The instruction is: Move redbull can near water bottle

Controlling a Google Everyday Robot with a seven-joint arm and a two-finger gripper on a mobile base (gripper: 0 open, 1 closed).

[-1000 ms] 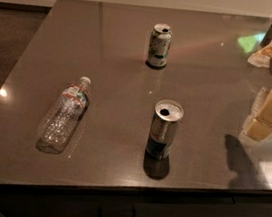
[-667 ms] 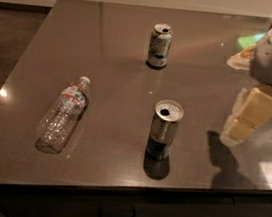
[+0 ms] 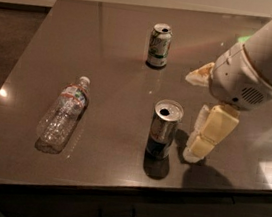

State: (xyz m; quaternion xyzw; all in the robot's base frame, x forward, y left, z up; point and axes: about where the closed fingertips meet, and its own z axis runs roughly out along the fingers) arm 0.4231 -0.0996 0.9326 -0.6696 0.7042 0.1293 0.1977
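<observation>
**One Can to Move, and Our Gripper Is Right Beside It**

Our gripper (image 3: 199,144) hangs over the table, just to the right of the redbull can (image 3: 164,129). It points down, and its tip is well above the table top. It is spread wide open. It holds nothing yet. We think it is coming down so it can take the can by its side, around the middle. The big white arm (image 3: 264,58) reaches in from the right, above the gripper.

The redbull can stands straight up near the front edge of the dark table (image 3: 111,36). Its shiny top faces up. A tall, thin can like this tips with a small bump, so we should close on it gently.

The water bottle (image 3: 63,115) lies on its side, well apart to the left. Its white cap points toward the back of the table. A bottle on its side can roll, so we should set the can down near it and not touch it.

A green-and-white can (image 3: 159,45) stands far back. It is not in our way.
</observation>
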